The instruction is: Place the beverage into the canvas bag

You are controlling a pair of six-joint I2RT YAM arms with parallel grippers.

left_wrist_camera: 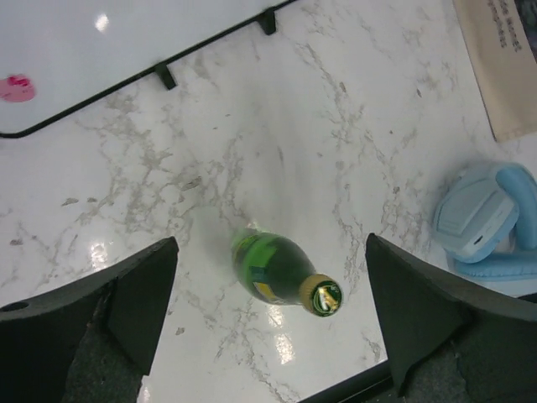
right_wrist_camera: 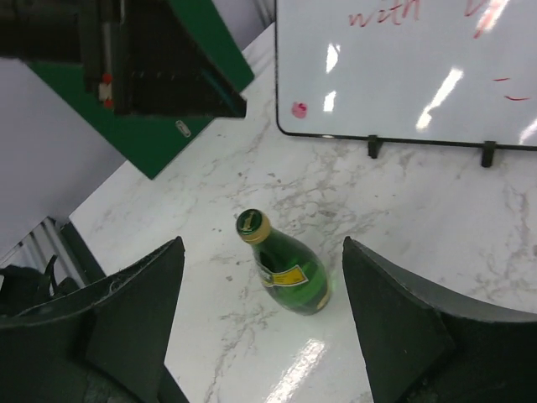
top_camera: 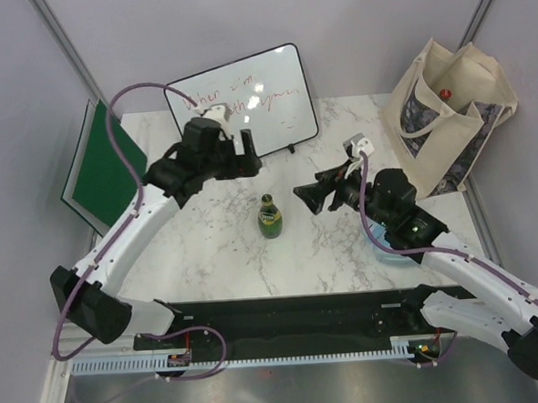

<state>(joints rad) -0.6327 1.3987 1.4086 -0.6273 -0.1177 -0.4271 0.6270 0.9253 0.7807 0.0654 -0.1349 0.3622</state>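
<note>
A green glass bottle (top_camera: 270, 216), the beverage bound for the canvas bag (top_camera: 447, 122), stands upright on its base on the marble table (top_camera: 208, 251), gold cap up, held by neither arm. The left claw (left_wrist_camera: 270, 241) hangs above it with its jaws spread wide and nothing between them, the bottle framed below in the gap. The right claw (right_wrist_camera: 262, 244) faces the bottle from the other side, jaws likewise parted and empty, the neck lined up between its fingers, which suggests it is squaring up for a side-on grasp. The bag slumps well beyond and behind the right claw, at the table's far corner, its mouth gaping upward, apparently to take a bottle lowered from above; something red shows inside. A whiteboard (top_camera: 244, 98) leans beyond the left claw, and pale blue headphones (left_wrist_camera: 487, 222) lie beside the bottle.
</note>
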